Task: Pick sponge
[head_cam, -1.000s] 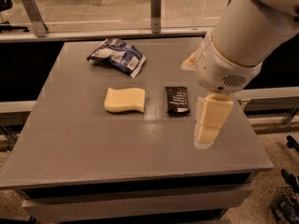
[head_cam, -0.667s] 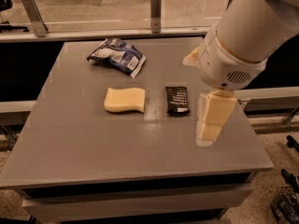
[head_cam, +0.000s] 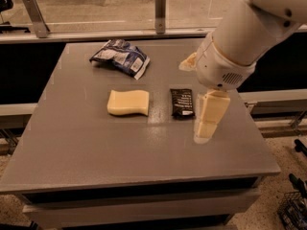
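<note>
Arm (head_cam: 259, 28): smooth white rounded casing, thick tube ending in a wider round wrist housing (head_cam: 216, 66) with a small perforated grille patch (head_cam: 233, 79). Gripper (head_cam: 207, 126): pale yellow, blocky, jointed; below the wrist, over right part of table (head_cam: 96, 166)

Sponge (head_cam: 128, 102) lies left of bar (head_cam: 182, 102), hand (head_cam: 206, 124) right.

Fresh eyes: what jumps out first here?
The white arm fills the upper right, its pale yellow end effector hanging over the table just right of the black wrapped bar. The pale yellow sponge lies mid-table, left of that bar; a blue-and-white bag sits behind it.
</note>
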Robot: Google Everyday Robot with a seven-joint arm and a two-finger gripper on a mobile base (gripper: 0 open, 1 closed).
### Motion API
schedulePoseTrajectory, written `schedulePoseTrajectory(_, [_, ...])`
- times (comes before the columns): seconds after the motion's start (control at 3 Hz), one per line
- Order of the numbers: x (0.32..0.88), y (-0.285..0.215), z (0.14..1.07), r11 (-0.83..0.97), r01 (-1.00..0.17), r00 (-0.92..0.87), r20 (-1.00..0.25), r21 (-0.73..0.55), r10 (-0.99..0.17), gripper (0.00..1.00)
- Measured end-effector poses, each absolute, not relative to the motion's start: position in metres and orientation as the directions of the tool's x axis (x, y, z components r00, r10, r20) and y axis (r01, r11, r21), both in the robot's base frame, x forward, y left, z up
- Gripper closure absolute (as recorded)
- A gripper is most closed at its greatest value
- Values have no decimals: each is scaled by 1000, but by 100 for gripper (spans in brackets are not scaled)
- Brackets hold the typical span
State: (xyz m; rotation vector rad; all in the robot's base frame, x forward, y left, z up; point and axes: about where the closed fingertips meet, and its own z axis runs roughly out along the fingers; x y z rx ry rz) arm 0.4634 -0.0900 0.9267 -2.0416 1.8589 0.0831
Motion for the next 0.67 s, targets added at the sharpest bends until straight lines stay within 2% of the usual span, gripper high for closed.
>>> schedulePoseTrajectory(0.67, [484,-64,884,-128,-981,169,-310,-148,-936,0])
